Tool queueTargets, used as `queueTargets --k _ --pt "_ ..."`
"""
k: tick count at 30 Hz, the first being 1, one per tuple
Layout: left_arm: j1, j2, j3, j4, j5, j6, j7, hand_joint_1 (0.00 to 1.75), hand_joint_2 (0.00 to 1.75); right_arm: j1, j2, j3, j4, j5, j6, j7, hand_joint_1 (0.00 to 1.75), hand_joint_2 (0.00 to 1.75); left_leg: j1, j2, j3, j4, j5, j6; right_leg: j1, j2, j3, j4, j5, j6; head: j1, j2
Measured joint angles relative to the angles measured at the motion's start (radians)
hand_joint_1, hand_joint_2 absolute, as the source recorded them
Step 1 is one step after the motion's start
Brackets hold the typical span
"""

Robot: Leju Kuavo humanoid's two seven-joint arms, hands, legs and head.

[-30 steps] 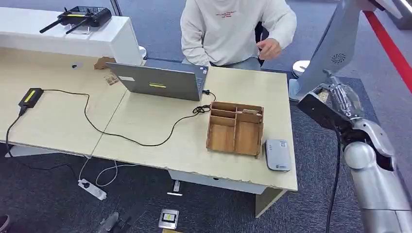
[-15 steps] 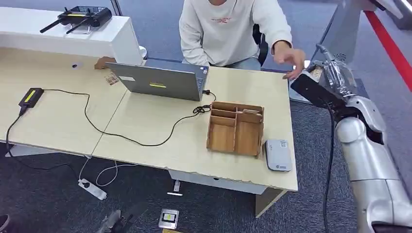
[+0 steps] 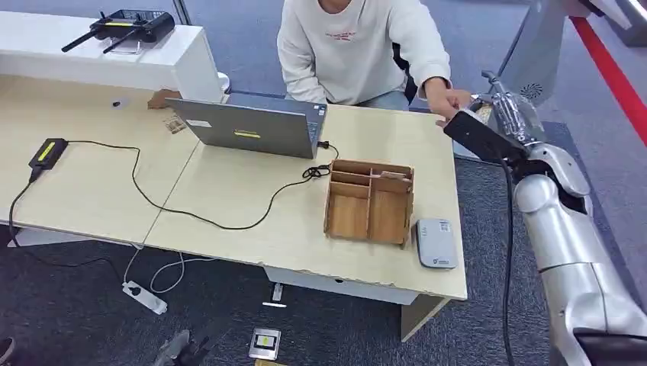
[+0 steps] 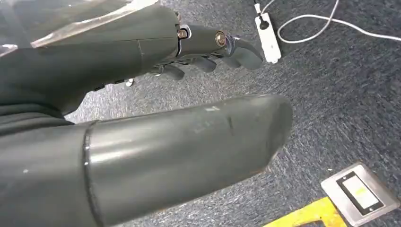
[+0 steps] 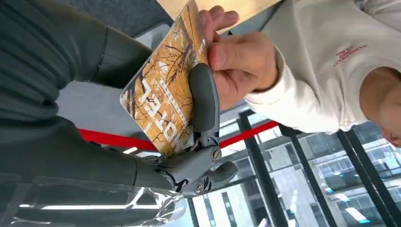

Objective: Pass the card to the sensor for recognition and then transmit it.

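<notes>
Our right hand [image 5: 189, 142] clamps the patterned card [image 5: 161, 99] between thumb and finger beyond the bench's [image 3: 381, 259] far right corner, where a seated person's hand [image 5: 236, 61] also grips it. Our left hand [image 4: 198, 52] hangs over carpet, fingers loosely apart, holding nothing.
</notes>
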Motion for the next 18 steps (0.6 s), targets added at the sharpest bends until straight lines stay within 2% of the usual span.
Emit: queueTargets --k 6,7,8,9,10,18 --pt "0.018 0.005 0.022 0.0 0.023 -0.012 -0.029 0.0 0.0 -0.09 0.053 0.024 0.124 0.018 -0.011 -0.023 1.71 1.75 0.001 0.0 -0.001 0.0 0.0 0.0 0.0 0.0 -0.001 0.001 0.0 0.0 0.0 0.0" --pt "0.021 0.008 0.027 0.0 0.028 -0.015 -0.032 0.0 0.0 -0.099 0.061 0.027 0.139 0.018 -0.012 -0.023 0.58 1.75 0.001 0.0 -0.001 0.0 0.0 0.0 0.0 0.0 -0.001 0.001 0.0 0.0 0.0 0.0" --pt "0.024 0.01 0.031 0.0 0.032 -0.016 -0.034 0.0 0.0 -0.105 0.067 0.028 0.153 0.018 -0.014 -0.024 0.47 1.75 0.001 0.0 -0.001 0.0 0.0 0.0 0.0 0.0 -0.001 0.001 -0.001 0.0 0.0 0.0" --pt "0.028 0.011 0.035 0.0 0.035 -0.017 -0.035 0.0 0.0 -0.111 0.076 0.029 0.17 0.018 -0.018 -0.026 0.19 1.75 0.001 0.0 -0.001 0.0 0.0 0.0 0.0 0.0 -0.001 0.001 -0.001 0.0 0.0 0.0" --pt "0.031 0.013 0.037 0.0 0.037 -0.018 -0.035 0.0 0.0 -0.116 0.081 0.031 0.184 0.018 -0.024 -0.03 0.0 1.75 0.001 0.0 -0.001 0.0 0.0 0.0 0.0 0.0 -0.001 0.001 -0.001 0.0 0.0 0.0" --pt "0.045 0.019 0.058 0.0 0.047 -0.016 -0.042 0.0 0.0 -0.126 0.11 0.05 0.251 0.034 -0.092 -0.042 0.0 1.75 0.0 0.0 -0.001 0.0 0.0 0.0 0.0 0.0 -0.001 0.0 -0.001 0.0 0.0 0.0"
